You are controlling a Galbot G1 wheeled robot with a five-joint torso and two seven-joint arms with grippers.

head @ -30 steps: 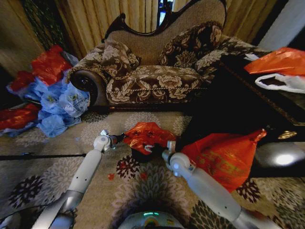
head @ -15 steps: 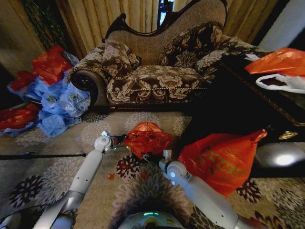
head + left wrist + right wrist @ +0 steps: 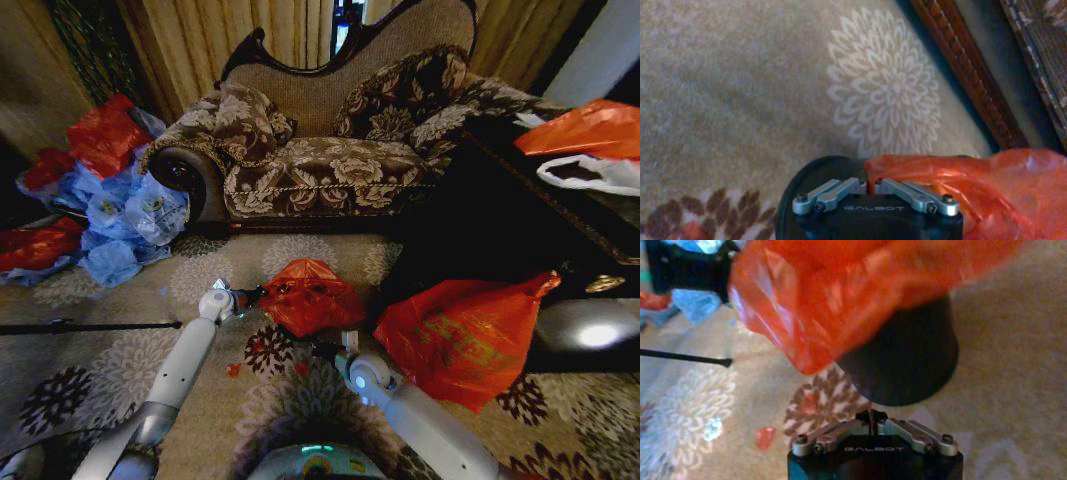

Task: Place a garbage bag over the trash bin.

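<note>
The left end effector is pinched closed on a fold of the garbage bag, holding its edge just above the rim of the trash bin; in the head view it sits at the bag's left side. The right end effector has its fingers closed together on nothing, near the bin and just short of it, low on the carpet. The bag is draped over the bin's top, hiding most of it. It looks thin, crinkly and very light, likely slippery and easy to tear, so I would take it by the hem of the mouth, on opposite sides. One bin, one task bag; one larger orange bag lies beside it, and one sofa stands behind.
</note>
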